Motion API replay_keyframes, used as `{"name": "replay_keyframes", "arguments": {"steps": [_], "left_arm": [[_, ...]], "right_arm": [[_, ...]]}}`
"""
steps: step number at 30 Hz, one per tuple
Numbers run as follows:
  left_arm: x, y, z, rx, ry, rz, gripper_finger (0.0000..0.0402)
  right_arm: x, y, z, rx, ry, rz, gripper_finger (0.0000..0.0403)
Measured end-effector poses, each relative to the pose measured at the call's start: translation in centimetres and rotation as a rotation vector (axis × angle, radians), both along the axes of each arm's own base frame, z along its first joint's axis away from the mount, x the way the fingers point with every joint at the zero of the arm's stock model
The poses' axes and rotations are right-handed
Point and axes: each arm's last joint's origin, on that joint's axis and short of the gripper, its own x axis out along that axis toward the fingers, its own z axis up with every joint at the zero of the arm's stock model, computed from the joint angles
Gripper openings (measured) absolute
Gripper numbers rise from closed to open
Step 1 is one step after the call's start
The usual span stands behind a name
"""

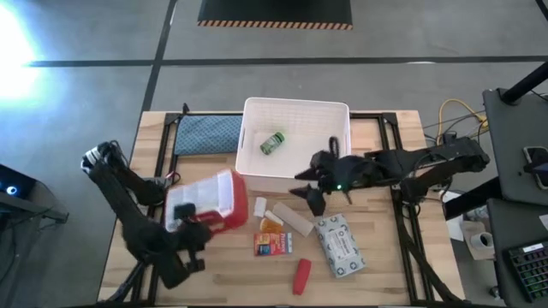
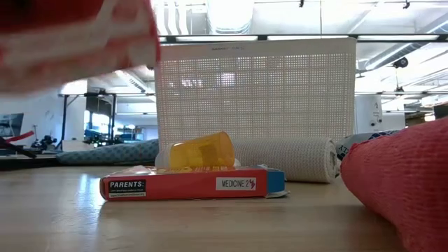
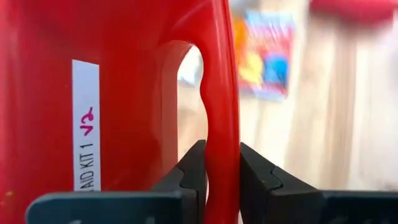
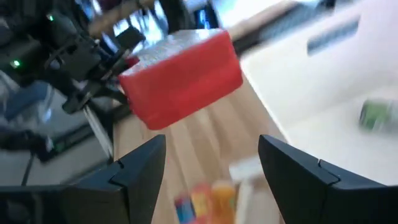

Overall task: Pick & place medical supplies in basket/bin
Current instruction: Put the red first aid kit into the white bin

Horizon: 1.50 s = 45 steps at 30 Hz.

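The handle of the red plastic case with a white label (image 1: 210, 202) is clamped between the narrowly set fingers (image 3: 194, 168) of the left gripper (image 1: 195, 229), and the case is held clear of the wooden table (image 1: 214, 274), just beside the front-left corner of the large white rectangular slotted plastic bin (image 1: 295, 109). In the high view the case's long axis is seen to run roughly along the bin's front wall, with the handle turned away from the bin. The right gripper (image 1: 310, 186) is held just in front of the bin's front wall, its fingers (image 4: 140, 171) spread wide with nothing between them. A small green bottle (image 1: 272, 143) is seen lying on its side inside the bin. In front of the bin, a beige roll (image 1: 288, 220) lies on the table with its long axis slanted to the bin's front wall, just beside a flat orange-red box (image 1: 273, 245) and a grey-white soft pack (image 1: 339, 245). A red tube (image 1: 300, 276) is placed farthest from the bin, and a blue-grey folded cloth (image 1: 208, 134) is laid against the bin's left wall.
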Motion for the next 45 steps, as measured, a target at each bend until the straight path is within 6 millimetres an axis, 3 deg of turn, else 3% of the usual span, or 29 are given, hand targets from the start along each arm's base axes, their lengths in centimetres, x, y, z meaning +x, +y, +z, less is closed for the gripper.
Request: {"name": "replay_keyframes", "arguments": {"steps": [4,8,11,14,18,22,26,31,37,45], "left_arm": [[-0.5,1.6,5.6,0.041,-0.263,0.035,0.0037],[-0.7,3.4,9.6,0.121,-0.397,0.04,0.0037],[0.3,4.3,11.2,0.217,-0.392,-0.023,0.0037],[2.7,5.9,11.5,0.329,-0.332,-0.098,0.0037],[6.8,9.3,10.5,0.385,-0.284,-0.219,0.0037],[10.2,13.8,9.1,0.344,-0.354,-0.334,0.0037],[12.0,18.1,7.1,0.318,-0.365,-0.343,0.0037],[14.0,21.7,4.5,0.301,-0.285,-0.355,0.0047],[16.2,23.4,1.7,0.255,-0.186,-0.322,0.0087],[16.7,23.7,3.4,0.314,-0.211,-0.283,0.0159]], "right_arm": [[-1.7,-0.7,2.2,-0.054,-0.114,-0.077,0.0247],[-3.4,-1.2,3.6,-0.078,-0.165,-0.116,0.0247],[-4.3,-1.5,4.3,-0.104,-0.188,-0.13,0.0247],[-5.0,-1.7,4.8,-0.135,-0.205,-0.148,0.0247],[-5.6,-2.0,5.2,-0.173,-0.216,-0.186,0.0247],[-6.1,-2.1,5.6,-0.184,-0.228,-0.191,0.0247],[-6.7,-2.1,5.9,-0.178,-0.244,-0.192,0.0247],[-6.9,-2.1,5.9,-0.178,-0.242,-0.198,0.0247],[-6.8,-2.1,5.5,-0.177,-0.209,-0.199,0.0247],[-7.0,-2.1,4.9,-0.171,-0.152,-0.203,0.0247]]}}
